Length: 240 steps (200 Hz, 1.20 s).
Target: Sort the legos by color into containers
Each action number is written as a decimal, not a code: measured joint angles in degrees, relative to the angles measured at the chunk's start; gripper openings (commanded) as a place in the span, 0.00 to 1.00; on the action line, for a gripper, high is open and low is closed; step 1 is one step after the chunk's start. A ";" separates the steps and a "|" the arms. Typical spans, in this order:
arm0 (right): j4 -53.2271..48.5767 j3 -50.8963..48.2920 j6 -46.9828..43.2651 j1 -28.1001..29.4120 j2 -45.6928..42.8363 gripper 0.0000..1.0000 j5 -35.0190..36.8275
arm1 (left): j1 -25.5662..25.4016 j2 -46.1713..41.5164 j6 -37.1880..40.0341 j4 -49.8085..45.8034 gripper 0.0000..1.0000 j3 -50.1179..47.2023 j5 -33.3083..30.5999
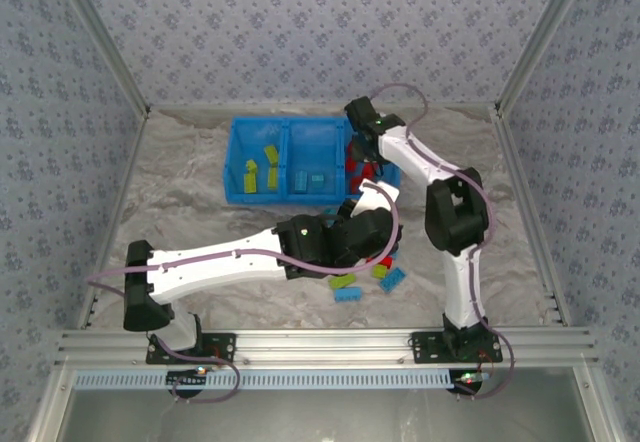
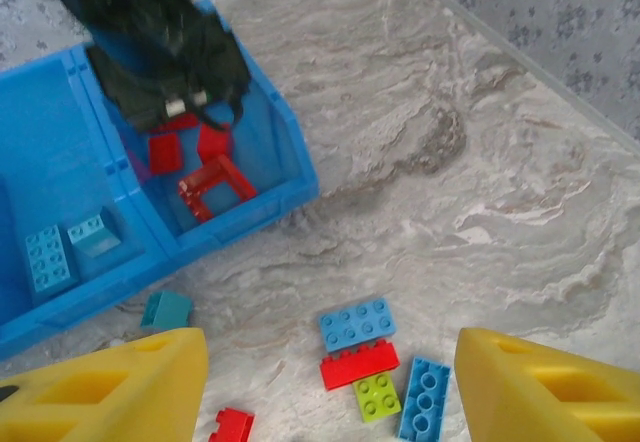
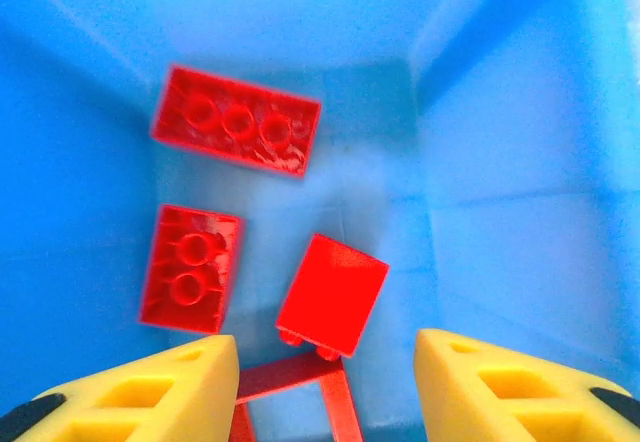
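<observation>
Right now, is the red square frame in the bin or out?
In. The red frame lies on the floor of the bin's right compartment among other red bricks.

Marbled grey-white tabletop [image 1: 200,192], patterned blue-grey walls [image 1: 300,22], aluminium frame rail [image 1: 320,342] along near edge.

Robot lab test cell. Aluminium-profile rail [image 1: 330,342] at 6 o'clock, left arm [image 1: 220,262], right arm [image 1: 455,222] bolted on. Patterned backdrop walls [image 1: 300,22] close 9, 12, 3 o'clock. Desk [image 1: 190,192] wrapped in marbled sheet.
</observation>
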 measured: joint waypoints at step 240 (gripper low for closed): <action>-7.69 -45.62 4.33 30.84 -67.04 0.54 1.07 | 9.55 -9.99 -18.64 -3.21 0.69 -30.29 20.44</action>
